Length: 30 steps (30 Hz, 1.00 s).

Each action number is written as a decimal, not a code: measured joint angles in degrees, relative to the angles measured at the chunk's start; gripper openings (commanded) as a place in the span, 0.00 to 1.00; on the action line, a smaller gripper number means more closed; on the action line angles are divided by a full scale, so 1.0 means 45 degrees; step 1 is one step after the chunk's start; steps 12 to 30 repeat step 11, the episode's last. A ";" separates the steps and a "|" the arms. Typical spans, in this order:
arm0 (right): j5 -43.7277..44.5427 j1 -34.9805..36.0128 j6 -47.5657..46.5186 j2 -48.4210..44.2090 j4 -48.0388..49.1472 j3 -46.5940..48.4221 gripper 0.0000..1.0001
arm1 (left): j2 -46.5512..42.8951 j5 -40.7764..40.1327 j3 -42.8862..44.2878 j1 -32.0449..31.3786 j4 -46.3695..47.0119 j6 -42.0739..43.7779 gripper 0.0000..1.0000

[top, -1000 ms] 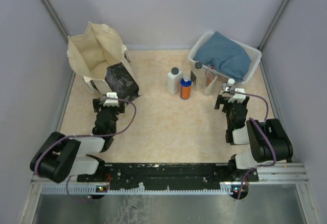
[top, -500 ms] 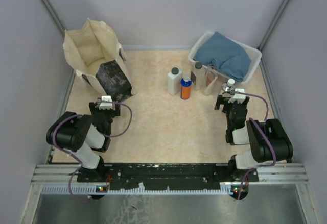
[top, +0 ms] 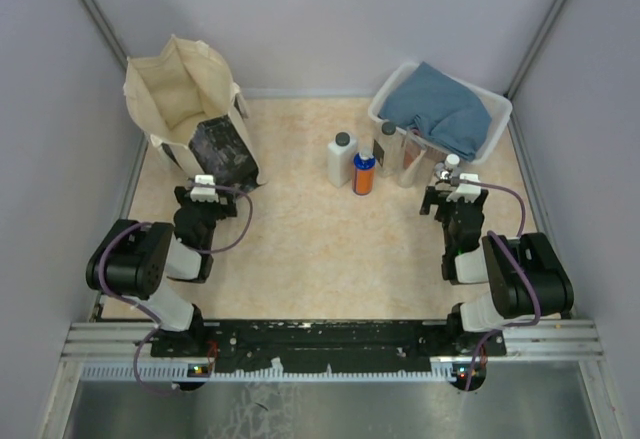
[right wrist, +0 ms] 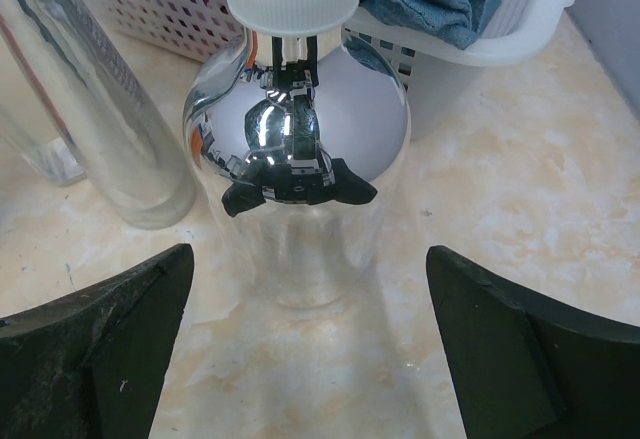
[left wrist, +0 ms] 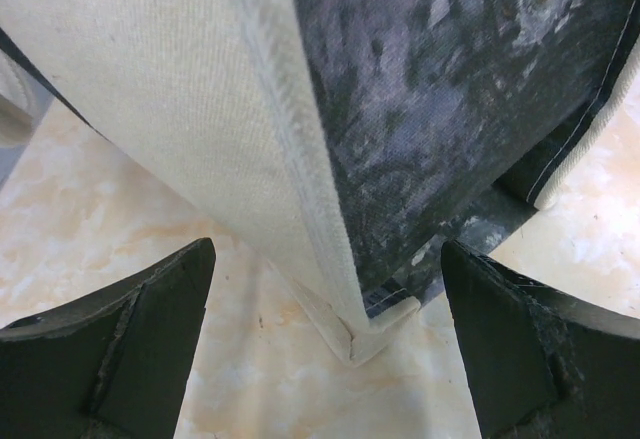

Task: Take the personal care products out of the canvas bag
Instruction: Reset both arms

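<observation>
Left gripper (left wrist: 327, 269) gapes empty at the bag (left wrist: 180, 89) corner; right gripper (right wrist: 308, 264), also open, faces a bottle (right wrist: 300, 139). Bag cloth looks soft, so the stitched seam seems the best hold.

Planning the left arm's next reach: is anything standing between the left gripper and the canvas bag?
Nothing visible does. The open left gripper points straight at the canvas bag, whose bottom corner fills the wrist view.
</observation>
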 measured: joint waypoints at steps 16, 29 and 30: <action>-0.0005 0.0000 0.0000 0.0000 -0.0005 0.0000 0.99 | -0.0005 -0.0015 0.0058 0.0015 -0.0457 -0.0262 1.00; -0.0005 0.0000 0.0000 0.0000 -0.0005 0.0000 0.99 | -0.0005 -0.0015 0.0058 0.0015 -0.0457 -0.0262 1.00; -0.0005 0.0000 0.0000 0.0000 -0.0005 0.0000 0.99 | -0.0005 -0.0015 0.0058 0.0015 -0.0457 -0.0262 1.00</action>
